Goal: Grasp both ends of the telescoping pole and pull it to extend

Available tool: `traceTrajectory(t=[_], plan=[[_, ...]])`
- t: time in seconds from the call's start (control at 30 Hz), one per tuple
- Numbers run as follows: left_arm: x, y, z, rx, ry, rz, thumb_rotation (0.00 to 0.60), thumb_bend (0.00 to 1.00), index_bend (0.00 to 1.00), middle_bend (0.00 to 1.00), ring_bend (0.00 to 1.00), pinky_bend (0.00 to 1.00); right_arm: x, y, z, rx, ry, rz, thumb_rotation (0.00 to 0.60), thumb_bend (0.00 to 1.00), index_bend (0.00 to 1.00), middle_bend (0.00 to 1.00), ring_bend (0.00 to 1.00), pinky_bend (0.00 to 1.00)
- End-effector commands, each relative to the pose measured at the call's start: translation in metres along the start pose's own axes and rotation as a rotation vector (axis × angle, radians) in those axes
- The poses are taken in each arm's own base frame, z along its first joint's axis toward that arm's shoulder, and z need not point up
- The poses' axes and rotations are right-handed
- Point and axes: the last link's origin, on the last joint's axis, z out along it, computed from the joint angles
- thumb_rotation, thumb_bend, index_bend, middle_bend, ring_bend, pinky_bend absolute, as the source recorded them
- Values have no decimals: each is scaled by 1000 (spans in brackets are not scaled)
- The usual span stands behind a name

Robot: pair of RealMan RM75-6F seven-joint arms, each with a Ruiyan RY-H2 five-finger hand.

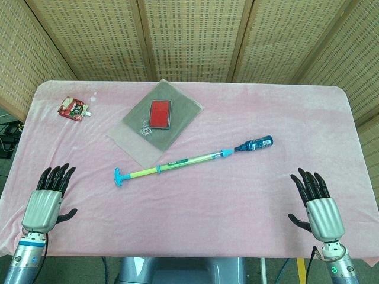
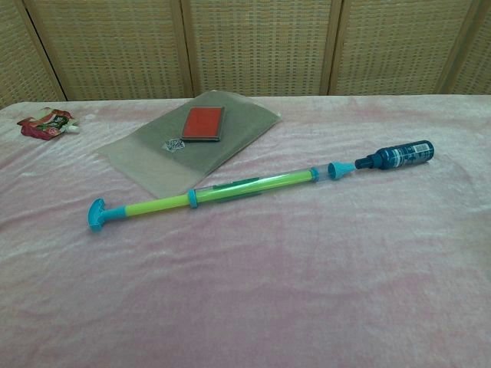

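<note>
Both of my hands are raised above the worktop's [image 1: 195, 207] near edge, left hand [image 1: 46, 198] and right hand [image 1: 318, 207] released, grasping nothing. Nothing is started: I am judging each must reach inward to the telescoping pole [image 1: 189, 160] lying diagonally mid-cloth.

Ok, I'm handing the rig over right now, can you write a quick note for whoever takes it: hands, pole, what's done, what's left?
Left hand: open, holding nothing, near the table's front left edge.
Right hand: open, holding nothing, near the front right edge.
Telescoping pole: lies diagonally mid-table on the pink cloth, T-handle end toward the left hand, light blue cone end toward the right. Neither hand touches it.
Done: nothing yet; no grasp made.
Left: bring each hand to its nearer end, grip both, pull apart.
Nearby: grey mat with a red case behind the pole.
</note>
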Motion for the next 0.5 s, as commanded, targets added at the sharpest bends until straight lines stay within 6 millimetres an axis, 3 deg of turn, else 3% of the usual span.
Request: traceTrajectory(t=[0.03,0.5], plan=[[0,0,0,2,-3,0,600,63,0,0,0,0,0,0,0,1,0,1,600,193,40,0,0,0],[-1,0,2,13,-24,-7,600,64,0,0,0,0,3,1,1,-15,0,23,600,194,39,0,0,0]])
